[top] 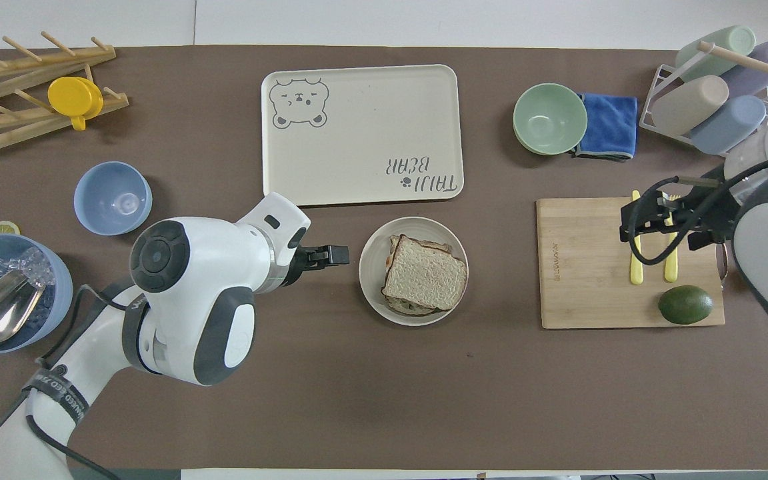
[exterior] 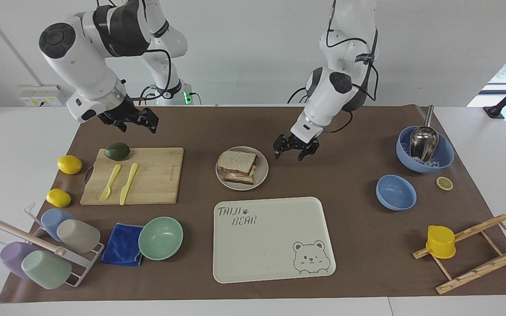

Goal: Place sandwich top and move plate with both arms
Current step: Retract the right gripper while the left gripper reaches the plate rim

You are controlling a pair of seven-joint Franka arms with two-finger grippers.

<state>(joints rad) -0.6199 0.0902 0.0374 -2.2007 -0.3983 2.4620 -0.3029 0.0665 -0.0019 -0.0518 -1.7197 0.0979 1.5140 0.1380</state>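
The pale brown-crusted sandwich top (exterior: 237,160) is lying on the sandwich, on the small round off-white plate (exterior: 262,176). The left gripper (exterior: 293,150), fingers apart and empty, is hanging just beside the plate's rim. The right gripper (exterior: 131,121), also open, is hovering well apart, near the bamboo cutting board (exterior: 156,184). Advice: both grippers should be taking opposite rim edges level, lifting together.
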